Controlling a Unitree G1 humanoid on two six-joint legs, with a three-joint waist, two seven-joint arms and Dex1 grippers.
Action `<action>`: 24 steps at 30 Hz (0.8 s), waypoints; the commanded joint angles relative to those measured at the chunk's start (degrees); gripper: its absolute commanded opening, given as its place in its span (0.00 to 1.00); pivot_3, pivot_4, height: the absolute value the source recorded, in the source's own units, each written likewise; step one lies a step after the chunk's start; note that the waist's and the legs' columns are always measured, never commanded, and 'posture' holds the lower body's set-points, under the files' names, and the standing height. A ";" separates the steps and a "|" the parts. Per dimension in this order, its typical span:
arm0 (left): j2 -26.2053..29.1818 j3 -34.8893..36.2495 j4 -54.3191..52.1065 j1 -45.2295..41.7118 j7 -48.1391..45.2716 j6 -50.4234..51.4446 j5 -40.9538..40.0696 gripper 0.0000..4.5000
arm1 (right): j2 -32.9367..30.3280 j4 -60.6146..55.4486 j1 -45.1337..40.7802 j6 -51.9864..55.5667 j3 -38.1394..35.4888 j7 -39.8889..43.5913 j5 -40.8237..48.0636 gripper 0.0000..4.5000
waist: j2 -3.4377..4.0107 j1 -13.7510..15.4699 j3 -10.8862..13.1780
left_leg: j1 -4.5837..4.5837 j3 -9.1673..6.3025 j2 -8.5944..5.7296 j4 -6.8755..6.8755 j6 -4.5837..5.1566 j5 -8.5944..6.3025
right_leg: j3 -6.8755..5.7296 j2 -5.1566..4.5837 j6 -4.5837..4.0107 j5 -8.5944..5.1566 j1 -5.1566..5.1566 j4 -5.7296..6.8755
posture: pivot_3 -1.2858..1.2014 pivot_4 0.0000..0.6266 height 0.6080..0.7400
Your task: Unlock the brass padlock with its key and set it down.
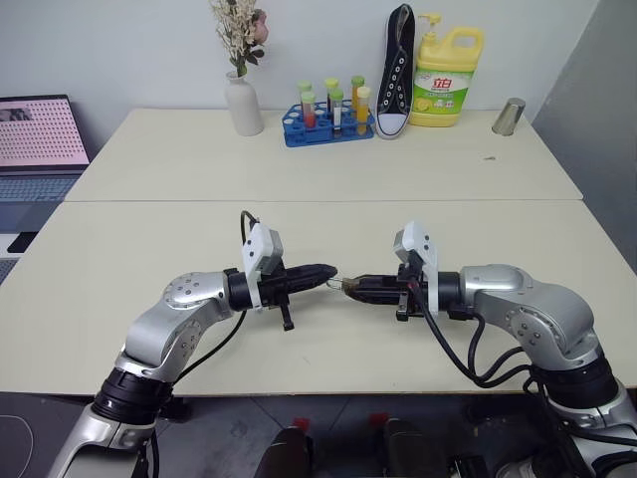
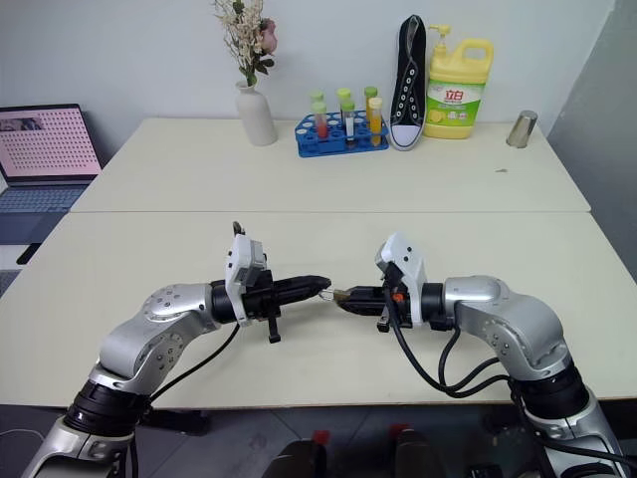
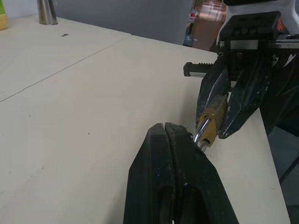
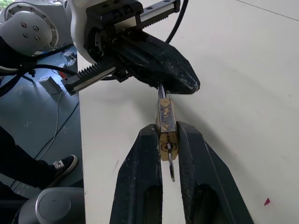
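Tubes (image 1: 332, 103) upright in blue rack (image 1: 320, 130)

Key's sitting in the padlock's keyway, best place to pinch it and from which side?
Pinch the key by its flat bow, from the end opposite the shackle: it juts out there between the right gripper fingers clamping the brass padlock, while the left gripper is shut beside the shackle end.

A lab or office: pale tables (image 1: 199, 179), laptop (image 1: 38, 149) at far left, tube rack (image 1: 328, 124) at upper centre
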 commanded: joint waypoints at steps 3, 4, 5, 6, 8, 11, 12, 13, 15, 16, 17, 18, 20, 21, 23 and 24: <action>-0.16 0.60 -1.33 0.65 -2.67 0.48 1.81 0.00 | 0.30 -2.14 -0.32 -0.49 -1.12 0.44 1.12 0.03 | 0.00 0.01 0.00 | 0.00 0.00 0.00 0.00 0.00 0.00 | 0.00 0.00 0.00 0.00 0.00 0.00 | 0.52 0.24 1.00; 0.10 0.51 -1.29 0.93 -3.03 0.22 2.56 0.00 | 0.36 -2.06 -0.37 -0.56 -1.08 0.42 1.02 0.03 | 0.00 -0.01 0.00 | 0.00 0.00 0.00 0.00 0.00 0.00 | 0.01 0.00 0.00 0.00 0.00 0.00 | 0.52 0.24 1.00; 0.04 0.74 -1.33 1.16 -3.11 0.50 2.62 0.00 | 0.41 -2.04 -0.39 -0.57 -1.07 0.42 1.00 0.03 | 0.00 0.00 0.00 | 0.00 0.01 0.00 0.00 0.00 0.00 | 0.01 0.00 0.00 0.00 0.00 0.00 | 0.52 0.24 1.00; 0.10 0.78 -1.51 1.36 -3.25 0.60 2.98 0.00 | 0.43 -2.05 -0.38 -0.62 -1.06 0.46 0.98 0.03 | 0.00 0.00 0.00 | 0.00 0.01 0.00 -0.01 0.00 0.00 | 0.02 0.00 0.00 0.00 0.00 0.00 | 0.52 0.24 1.00; -0.06 1.16 -2.17 1.67 -3.41 1.69 2.66 0.00 | 0.43 -2.04 -0.37 -0.73 -1.01 0.52 0.89 0.03 | 0.00 0.04 0.00 | 0.00 -0.01 0.00 -0.01 0.00 0.00 | 0.00 0.00 0.00 0.00 0.00 -0.01 | 0.52 0.24 1.00; 0.34 1.45 -4.12 2.58 -4.50 3.60 1.92 0.00 | 0.38 -1.76 -0.38 -1.02 -0.87 0.69 0.59 0.03 | 0.00 0.06 0.00 | -0.01 0.00 0.00 0.00 0.00 0.00 | 0.01 -0.01 0.00 0.00 0.00 -0.01 | 0.52 0.24 1.00; 0.25 1.72 -4.37 2.66 -4.58 4.10 1.68 0.00 | 0.43 -1.64 -0.46 -1.09 -0.80 0.70 0.50 0.03 | 0.00 0.06 0.00 | -0.01 0.00 0.00 0.00 0.00 0.00 | 0.01 -0.01 0.00 0.00 0.00 -0.01 | 0.52 0.24 1.00; 0.13 1.95 -4.52 2.64 -4.60 4.32 1.72 0.00 | 0.46 -1.57 -0.52 -1.09 -0.76 0.71 0.47 0.03 | 0.00 0.06 0.00 | -0.01 -0.01 0.00 0.00 0.00 0.00 | 0.01 -0.01 0.00 0.00 0.00 -0.02 | 0.52 0.24 1.00; -0.24 2.71 -5.26 2.49 -4.46 5.63 0.75 0.00 | 0.42 -1.52 -0.53 -1.17 -0.63 0.80 0.33 0.03 | 0.00 0.05 0.00 | 0.00 0.00 0.00 -0.01 0.00 0.00 | 0.01 -0.01 0.00 0.00 0.00 -0.01 | 0.52 0.24 1.00; -0.42 3.04 -5.62 2.45 -4.34 6.23 0.35 0.00 | 0.38 -1.51 -0.51 -1.23 -0.57 0.85 0.25 0.03 | 0.00 0.04 0.00 | 0.00 0.00 0.00 0.00 0.00 0.00 | 0.01 -0.01 0.00 0.00 0.00 -0.01 | 0.52 0.24 1.00; -0.46 3.47 -6.24 2.47 -4.45 7.33 -0.74 0.00 | 0.38 -1.49 -0.48 -1.20 -0.57 0.87 0.26 0.03 | 0.00 0.04 0.00 | 0.00 0.00 0.01 0.00 0.00 0.00 | 0.01 -0.01 0.00 0.00 0.00 -0.01 | 0.52 0.24 1.00; -0.55 4.13 -7.11 2.60 -4.62 8.48 -2.27 0.00 | 0.34 -1.46 -0.42 -1.25 -0.51 0.87 0.15 0.03 | 0.00 0.04 0.00 | 0.00 -0.01 0.01 0.00 0.00 0.00 | 0.01 -0.01 0.00 0.00 0.00 -0.01 | 0.52 0.24 1.00; -0.66 5.61 -9.06 2.90 -4.53 11.50 -5.83 0.00 | 0.33 -1.46 -0.32 -1.25 -0.49 0.89 0.14 0.03 | -0.01 0.04 0.00 | -0.01 -0.01 0.01 0.00 0.00 0.00 | 0.01 -0.01 0.00 0.00 0.00 -0.01 | 0.52 0.24 1.00; -0.44 6.16 -9.87 3.08 -4.46 12.39 -6.71 0.00 | 0.27 -1.48 -0.26 -1.28 -0.43 0.92 0.04 0.03 | -0.01 0.04 0.01 | -0.01 -0.01 0.00 0.00 0.00 0.00 | 0.01 -0.02 0.00 0.00 0.00 -0.01 | 0.52 0.24 1.00; -0.01 7.42 -11.20 3.48 -3.91 14.80 -8.84 0.00 | 0.22 -1.36 -0.12 -1.32 -0.38 0.96 -0.11 0.03 | -0.01 0.04 0.00 | 0.00 -0.01 0.00 0.00 0.00 0.00 | 0.01 -0.02 0.00 0.00 0.00 -0.01 | 0.52 0.24 1.00; 0.06 7.81 -11.59 3.58 -3.71 15.59 -9.42 0.00 | 0.23 -1.32 -0.09 -1.33 -0.38 0.99 -0.18 0.03 | -0.01 0.03 0.00 | 0.00 0.00 0.01 0.00 0.01 0.00 | 0.02 -0.02 0.00 0.00 0.00 -0.01 | 0.52 0.24 1.00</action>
